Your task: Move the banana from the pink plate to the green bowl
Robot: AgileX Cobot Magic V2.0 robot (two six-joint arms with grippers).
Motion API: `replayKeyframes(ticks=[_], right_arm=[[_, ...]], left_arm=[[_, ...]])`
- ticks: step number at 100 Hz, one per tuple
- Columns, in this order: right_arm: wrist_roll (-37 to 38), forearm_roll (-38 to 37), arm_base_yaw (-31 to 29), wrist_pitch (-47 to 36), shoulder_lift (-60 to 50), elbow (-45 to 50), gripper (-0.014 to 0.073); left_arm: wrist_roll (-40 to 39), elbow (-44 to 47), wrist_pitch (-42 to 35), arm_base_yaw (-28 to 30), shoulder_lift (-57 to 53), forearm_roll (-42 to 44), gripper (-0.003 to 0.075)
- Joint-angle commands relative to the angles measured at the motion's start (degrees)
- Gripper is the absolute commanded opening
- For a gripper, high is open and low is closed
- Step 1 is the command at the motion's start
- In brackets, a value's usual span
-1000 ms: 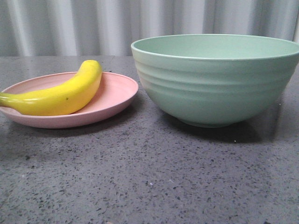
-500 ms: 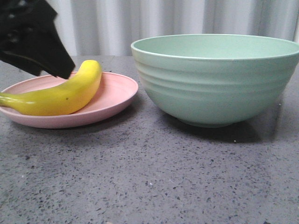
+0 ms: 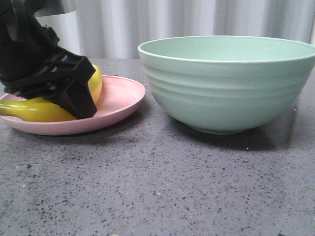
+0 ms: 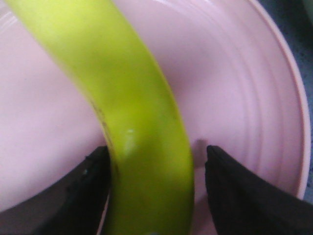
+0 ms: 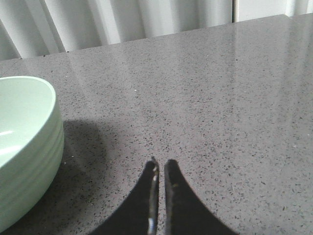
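Note:
The yellow banana lies on the pink plate at the left of the table. My left gripper is down over the banana's middle and hides much of it. In the left wrist view the banana runs between my two black fingers on the plate. The left gripper is open: one finger is against the banana's side and the other stands a little apart from it. The green bowl stands to the right of the plate. My right gripper is shut and empty above bare table beside the bowl.
The tabletop is dark speckled stone. A pale pleated curtain hangs behind the table's far edge. The bowl's rim stands much higher than the plate's. The right arm does not show in the front view.
My left gripper has come down from the upper left onto the plate and now straddles the banana. The banana has shifted slightly to the left; the plate and bowl have not moved.

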Motion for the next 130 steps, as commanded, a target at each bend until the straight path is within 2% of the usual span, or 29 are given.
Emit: replayKeyframes(ticks=[1, 23, 37, 52, 66, 103, 112, 130], right_arm=[[-0.3, 0.5, 0.0, -4.6, 0.8, -1.5, -0.0062], [-0.3, 0.5, 0.0, -3.9, 0.8, -1.5, -0.0062], [-0.3, 0.5, 0.1, -2.8, 0.8, -1.5, -0.0062], [-0.3, 0.5, 1.5, 0.0, 0.8, -2.2, -0.0062], [-0.4, -1.3, 3.5, 7.4, 1.7, -5.7, -0.0062], [-0.4, -1.7, 11.1, 17.5, 13.6, -20.2, -0.0048], [-0.3, -0.3, 13.0, 18.3, 17.4, -24.6, 0.0039], [-0.3, 6.6, 16.5, 19.5, 24.4, -32.5, 0.0345]], left_arm=[[-0.6, -1.7, -2.1, -0.4, -1.3, -0.6, 0.0379], [-0.6, -1.8, -2.2, -0.4, -1.3, -0.6, 0.0222], [-0.6, -2.9, -1.2, -0.4, -1.3, -0.6, 0.0165], [0.2, -7.4, 2.3, -0.4, -2.3, -1.0, 0.0155], [0.3, -11.6, 4.6, -1.6, -4.9, -1.4, 0.0155], [0.3, -17.6, 4.1, -12.6, -7.3, -1.5, 0.0155], [0.3, -17.6, 3.5, -14.5, -7.2, -1.5, 0.0155], [0.3, -17.6, 3.3, -15.5, -6.8, -4.7, 0.0155]])
